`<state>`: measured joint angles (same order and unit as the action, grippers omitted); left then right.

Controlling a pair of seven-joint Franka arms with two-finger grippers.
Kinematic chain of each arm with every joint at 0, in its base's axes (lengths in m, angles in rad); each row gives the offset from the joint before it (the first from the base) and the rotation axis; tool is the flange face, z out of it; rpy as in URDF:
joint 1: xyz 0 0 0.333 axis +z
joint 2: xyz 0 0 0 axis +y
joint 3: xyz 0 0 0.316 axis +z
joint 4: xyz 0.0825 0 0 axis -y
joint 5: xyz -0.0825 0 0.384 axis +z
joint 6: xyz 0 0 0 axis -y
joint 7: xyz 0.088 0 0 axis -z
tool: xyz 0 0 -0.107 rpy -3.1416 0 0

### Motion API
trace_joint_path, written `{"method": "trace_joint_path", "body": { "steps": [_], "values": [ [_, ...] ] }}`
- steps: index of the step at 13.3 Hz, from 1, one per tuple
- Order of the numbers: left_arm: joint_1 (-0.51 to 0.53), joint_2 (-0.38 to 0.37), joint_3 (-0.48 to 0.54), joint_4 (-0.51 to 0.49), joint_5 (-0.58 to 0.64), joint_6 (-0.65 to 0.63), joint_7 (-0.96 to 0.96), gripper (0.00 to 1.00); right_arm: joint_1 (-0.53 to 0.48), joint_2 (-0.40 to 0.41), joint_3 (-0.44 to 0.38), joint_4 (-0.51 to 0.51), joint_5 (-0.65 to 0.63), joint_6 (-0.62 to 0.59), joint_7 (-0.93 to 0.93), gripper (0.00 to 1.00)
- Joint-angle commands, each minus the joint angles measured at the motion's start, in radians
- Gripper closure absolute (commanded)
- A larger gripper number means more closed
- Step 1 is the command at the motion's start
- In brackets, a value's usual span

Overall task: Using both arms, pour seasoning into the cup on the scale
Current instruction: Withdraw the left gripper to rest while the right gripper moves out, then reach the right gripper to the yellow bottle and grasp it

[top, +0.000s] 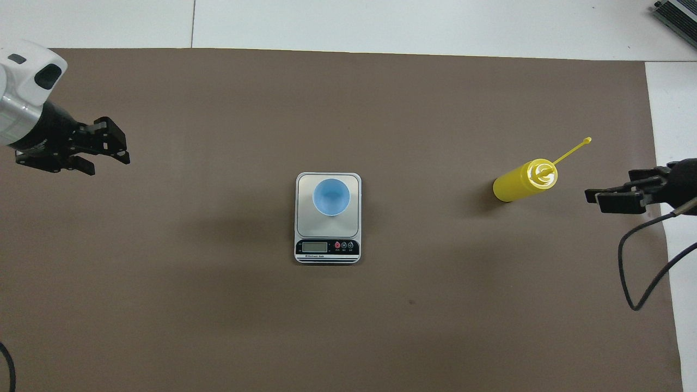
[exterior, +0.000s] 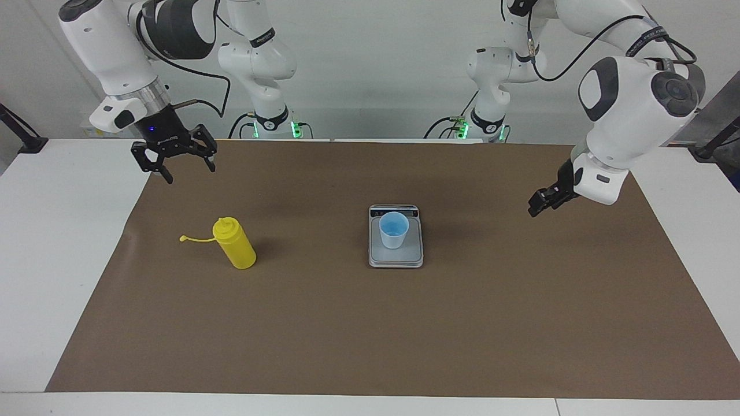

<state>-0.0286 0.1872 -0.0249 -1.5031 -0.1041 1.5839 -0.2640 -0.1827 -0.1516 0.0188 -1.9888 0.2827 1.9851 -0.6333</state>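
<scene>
The yellow seasoning bottle stands upright on the brown mat toward the right arm's end, its cap strap hanging out to the side; it also shows in the overhead view. The light blue cup stands upright on the silver-grey scale at the mat's middle; the overhead view shows the cup and the scale. My right gripper is open and empty in the air over the mat's edge, apart from the bottle. My left gripper hangs open and empty over the mat at the left arm's end.
A brown mat covers most of the white table. The scale's dark display strip faces the robots. A black cable loops from the right arm over the mat's edge.
</scene>
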Motion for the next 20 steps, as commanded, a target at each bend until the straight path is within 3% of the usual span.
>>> {"method": "trace_joint_path", "body": {
  "steps": [1, 7, 14, 20],
  "values": [
    [0.032, -0.034, -0.006, -0.011, -0.005, -0.019, 0.065, 0.35, -0.044, -0.031, 0.0, -0.096, 0.105, 0.078, -0.168, 0.0],
    [0.033, -0.12, 0.0, -0.043, 0.014, -0.019, 0.074, 0.29, -0.067, -0.022, -0.002, -0.166, 0.226, 0.156, -0.417, 0.0],
    [0.035, -0.261, 0.0, -0.224, 0.073, 0.03, 0.163, 0.27, -0.092, 0.039, -0.002, -0.216, 0.389, 0.247, -0.667, 0.0],
    [0.045, -0.269, 0.0, -0.178, 0.081, 0.034, 0.166, 0.01, -0.095, 0.144, -0.002, -0.219, 0.61, 0.288, -0.961, 0.0]
  ]
}}
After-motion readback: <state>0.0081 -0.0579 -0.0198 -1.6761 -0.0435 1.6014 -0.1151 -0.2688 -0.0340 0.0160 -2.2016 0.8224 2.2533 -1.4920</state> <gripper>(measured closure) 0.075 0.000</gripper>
